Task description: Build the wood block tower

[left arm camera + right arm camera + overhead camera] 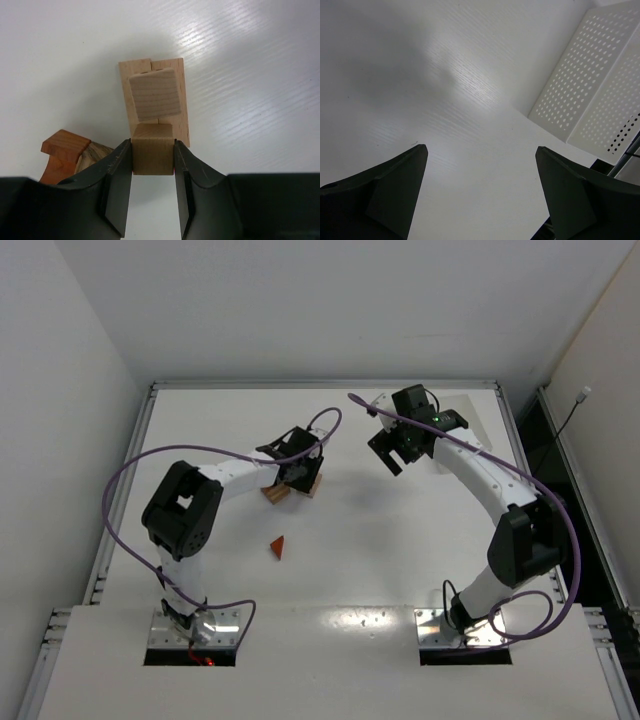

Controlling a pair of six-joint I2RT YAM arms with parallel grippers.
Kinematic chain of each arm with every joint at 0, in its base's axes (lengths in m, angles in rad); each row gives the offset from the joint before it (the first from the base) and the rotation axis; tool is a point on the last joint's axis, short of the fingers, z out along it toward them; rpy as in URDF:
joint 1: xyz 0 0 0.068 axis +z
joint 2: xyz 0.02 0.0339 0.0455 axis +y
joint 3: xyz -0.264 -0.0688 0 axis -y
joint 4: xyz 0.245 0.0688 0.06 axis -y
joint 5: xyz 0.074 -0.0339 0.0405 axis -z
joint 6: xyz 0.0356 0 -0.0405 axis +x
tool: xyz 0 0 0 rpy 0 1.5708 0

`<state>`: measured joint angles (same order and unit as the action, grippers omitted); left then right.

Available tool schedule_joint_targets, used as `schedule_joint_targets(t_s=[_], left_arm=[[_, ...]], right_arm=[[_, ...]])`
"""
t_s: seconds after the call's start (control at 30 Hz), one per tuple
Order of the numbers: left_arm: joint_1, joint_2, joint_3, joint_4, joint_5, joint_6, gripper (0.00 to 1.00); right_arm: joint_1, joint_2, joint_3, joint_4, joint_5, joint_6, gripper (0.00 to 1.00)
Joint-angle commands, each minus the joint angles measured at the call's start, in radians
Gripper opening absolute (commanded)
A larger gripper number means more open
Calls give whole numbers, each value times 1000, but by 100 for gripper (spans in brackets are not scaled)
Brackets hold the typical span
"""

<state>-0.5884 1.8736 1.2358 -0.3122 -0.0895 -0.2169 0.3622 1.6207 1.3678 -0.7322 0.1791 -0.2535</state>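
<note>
On the white table (400, 540): red wedge (278, 547) | white walls (60, 390) around

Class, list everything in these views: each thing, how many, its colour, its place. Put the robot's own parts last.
flat blocks: two, pale tan, side by side on the white table
top cube: one, pale tan, askew on the flat blocks
held cube: one, pale tan, in the left claw
arch: one, reddish-brown, left of the flat blocks
wedge: one, reddish-brown, alone nearer the bases
bin: one, white, perforated, far right
left claw: one, black, shut on the held cube
right claw: one, black, open, near the bin
</note>
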Motion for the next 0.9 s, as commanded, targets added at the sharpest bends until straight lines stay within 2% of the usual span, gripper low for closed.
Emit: schedule_joint_targets(t_s=[0.0,0.87], left_arm=[[13,2,39,21,10,11,0],[32,61,59,21,30,-45,0]], right_arm=[[-3,-12,13,10,-10,20,87],[-3,-2,13,1,-29,20,87]])
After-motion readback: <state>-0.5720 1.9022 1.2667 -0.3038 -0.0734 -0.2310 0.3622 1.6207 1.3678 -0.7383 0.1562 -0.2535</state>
